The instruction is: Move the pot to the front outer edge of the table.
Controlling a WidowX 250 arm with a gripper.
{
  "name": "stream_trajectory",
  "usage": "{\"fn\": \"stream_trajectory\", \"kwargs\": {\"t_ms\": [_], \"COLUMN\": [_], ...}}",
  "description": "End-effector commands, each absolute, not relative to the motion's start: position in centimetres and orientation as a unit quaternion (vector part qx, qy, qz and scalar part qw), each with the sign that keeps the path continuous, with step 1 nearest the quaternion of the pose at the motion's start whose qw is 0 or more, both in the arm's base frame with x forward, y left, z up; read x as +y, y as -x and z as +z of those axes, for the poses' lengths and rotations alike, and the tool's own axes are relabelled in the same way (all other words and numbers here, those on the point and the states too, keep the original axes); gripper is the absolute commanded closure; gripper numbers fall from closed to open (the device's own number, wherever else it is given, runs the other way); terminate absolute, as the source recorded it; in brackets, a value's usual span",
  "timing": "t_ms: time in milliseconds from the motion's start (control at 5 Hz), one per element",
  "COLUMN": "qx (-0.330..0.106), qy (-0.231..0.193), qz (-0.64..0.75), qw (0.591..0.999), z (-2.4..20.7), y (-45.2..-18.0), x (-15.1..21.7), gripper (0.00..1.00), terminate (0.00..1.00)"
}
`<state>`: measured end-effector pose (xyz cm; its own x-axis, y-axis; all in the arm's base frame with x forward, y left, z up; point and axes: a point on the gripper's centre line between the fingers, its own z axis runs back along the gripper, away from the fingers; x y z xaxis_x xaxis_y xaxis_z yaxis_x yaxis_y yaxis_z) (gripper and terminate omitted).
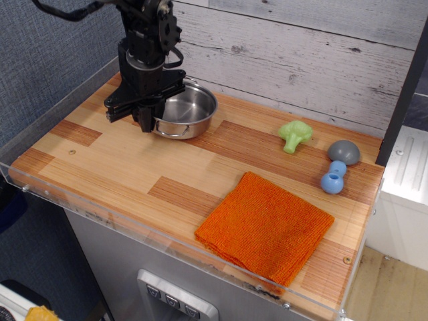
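Observation:
The small shiny steel pot (190,107) stands at the back left of the wooden table (134,167), with a wire loop handle showing at its front. My black gripper (145,122) hangs over the pot's left side. Its fingers are drawn together on the pot's left rim, so it is shut on the pot. The pot's left edge is hidden behind the gripper. I cannot tell whether the pot rests on the table or is just off it.
An orange cloth (265,226) lies at the front right. A green broccoli toy (295,135) and a grey-and-blue toy (338,165) sit at the back right. A clear acrylic rim (100,212) edges the table. A plank wall stands behind.

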<state>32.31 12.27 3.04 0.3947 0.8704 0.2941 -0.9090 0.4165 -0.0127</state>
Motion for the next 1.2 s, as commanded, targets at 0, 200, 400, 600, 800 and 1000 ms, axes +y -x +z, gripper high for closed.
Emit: {"fn": "stream_trajectory", "kwargs": {"t_ms": [0, 200, 400, 600, 800, 1000], "qx": [-0.175, -0.180, -0.179, -0.173, -0.179, -0.185], "qy": [-0.054, -0.055, -0.062, -0.086, -0.094, -0.097], "qz": [0.518, 0.515, 0.521, 0.527, 0.550, 0.573], "qw": [0.835, 0.837, 0.832, 0.827, 0.810, 0.793], "z": [7.1, 8.0, 8.1, 7.6, 6.9, 6.5], "y": [-30.7, -28.5, -26.1, -23.8, -22.2, -21.4], "x": [10.7, 10.0, 10.0, 10.8, 12.6, 14.8], "gripper": [1.00, 1.00, 1.00, 1.00, 1.00, 1.00], "terminate": [0.00, 0.00, 0.00, 0.00, 0.00, 0.00]}}
